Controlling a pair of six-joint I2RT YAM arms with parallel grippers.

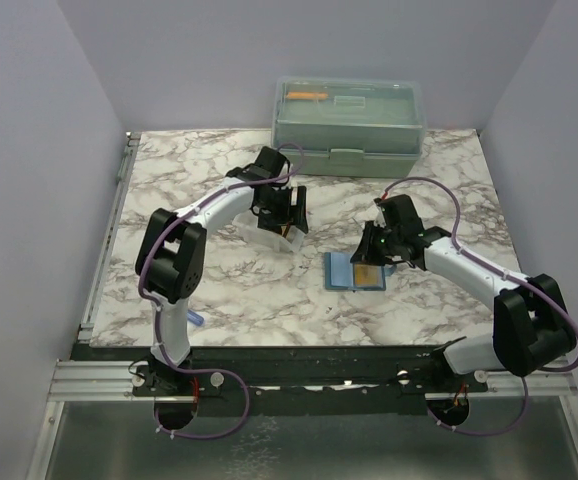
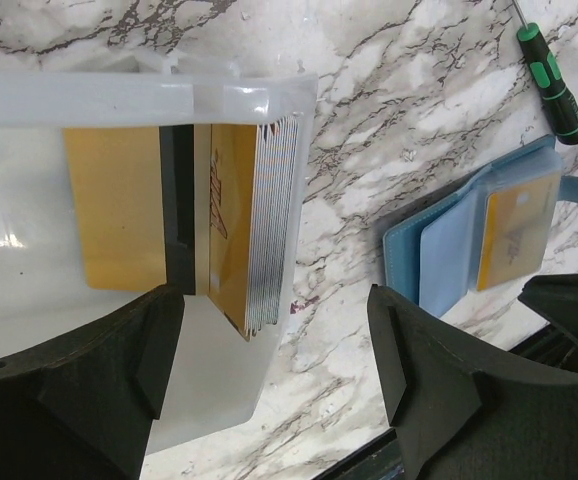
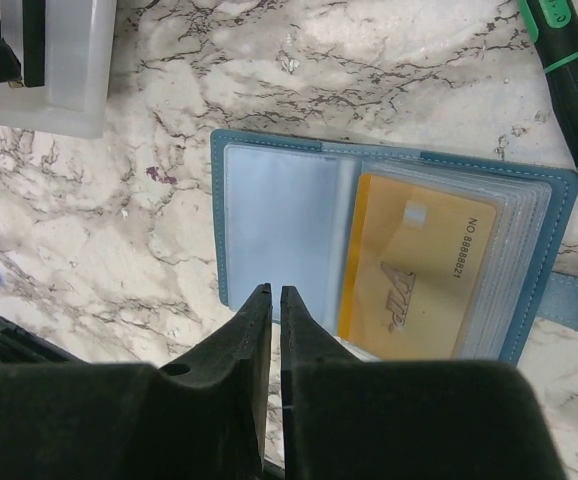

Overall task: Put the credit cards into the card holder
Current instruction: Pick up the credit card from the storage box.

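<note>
Left tool (image 2: pixel 269 300): spread wide, holding nothing. It hung over the white tray (image 2: pixel 119 100), with one finger above the tray floor and the other out over the bench (image 1: pixel 249 290). I judged I had placed it so to come down around the card stack at the tray's wall.
Right tool (image 3: pixel 274 300): fingers pressed almost together, with nothing seen between them. It hovered above the near edge of the card holder (image 3: pixel 269 200), likely to pin the open leaves flat.
Card holder: lay open on the bench, near the tray but apart from it, with its clear sleeves lying flat in a stack on the right.
Filed card (image 3: pixel 414 270): one yellow-orange card, already seated in a right-hand sleeve. The left-hand sleeve was empty.
Credit cards (image 2: pixel 259 220): most were in the tray. A stack stood on edge against its wall, and beside it were a dark card (image 2: pixel 177 200) and a yellow one (image 2: pixel 119 205).
Green-black screwdriver (image 2: pixel 554 85): lay beyond the holder, apart from it, and had no part in the job.
Lidded box (image 1: pixel 349 125): stood at the far edge of the bench, shut.
Progress, as I judged it: early, with one card filed and many to go.
</note>
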